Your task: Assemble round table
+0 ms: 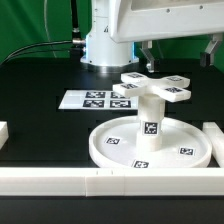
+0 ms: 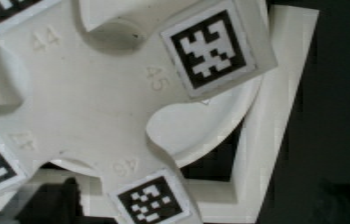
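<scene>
Surface: black table (image 1: 40,110), edged by white rails (image 1: 60,180) at front and sides, with a green backdrop behind. Marker board (image 1: 92,99): flat on the table, beyond the disc toward the exterior view's left. Disc (image 1: 105,158): rimmed, lying flat just behind the front rail. Cylinder (image 1: 150,120): upright at the disc's centre. Cross (image 1: 152,88): level on top of the cylinder, tags facing up (the wrist view shows it close, with the disc's rim beneath). Gripper (image 1: 148,58): hanging just above the cross; it is open and does not touch the cross.
</scene>
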`<state>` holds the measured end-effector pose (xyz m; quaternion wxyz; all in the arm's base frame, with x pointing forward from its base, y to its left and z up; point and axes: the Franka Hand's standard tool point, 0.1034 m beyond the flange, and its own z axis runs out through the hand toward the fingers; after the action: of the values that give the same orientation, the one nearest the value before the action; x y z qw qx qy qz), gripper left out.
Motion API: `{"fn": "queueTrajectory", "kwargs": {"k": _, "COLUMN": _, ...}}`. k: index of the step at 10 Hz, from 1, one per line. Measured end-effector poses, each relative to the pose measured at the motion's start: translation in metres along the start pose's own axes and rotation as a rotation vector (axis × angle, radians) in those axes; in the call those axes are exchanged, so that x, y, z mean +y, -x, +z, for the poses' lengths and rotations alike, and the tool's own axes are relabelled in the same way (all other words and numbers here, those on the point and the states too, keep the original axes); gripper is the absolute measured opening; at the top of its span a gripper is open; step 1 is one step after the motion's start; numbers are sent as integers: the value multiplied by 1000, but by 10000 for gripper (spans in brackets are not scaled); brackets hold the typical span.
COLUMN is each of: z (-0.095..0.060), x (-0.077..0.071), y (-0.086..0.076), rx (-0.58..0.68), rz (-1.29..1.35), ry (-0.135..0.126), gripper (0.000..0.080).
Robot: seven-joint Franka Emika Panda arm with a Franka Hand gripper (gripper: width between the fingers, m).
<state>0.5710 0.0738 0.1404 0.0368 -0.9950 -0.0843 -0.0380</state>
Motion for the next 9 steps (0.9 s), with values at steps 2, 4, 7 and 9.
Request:
{"fn": "queueTrajectory", "kwargs": {"k": 2, "z": 1, "x": 2, "y": 0, "rx": 0, "rz": -144, "ry": 2, "gripper": 649}}
{"fn": "queueTrajectory", "kwargs": {"k": 4, "z": 2, "x": 9, "y": 0, "rx": 6, "rz": -440, "ry": 12, "gripper": 649}}
{"fn": "queueTrajectory", "kwargs": {"k": 7, "z": 4, "x": 12, "y": 0, "rx": -1, "rz": -669, "ry": 20, "gripper": 649}}
{"fn": "queueTrajectory", "kwargs": {"k": 9, "z": 4, "x": 14, "y": 1, "rx": -7, "rz": -812, "ry": 26, "gripper": 649}}
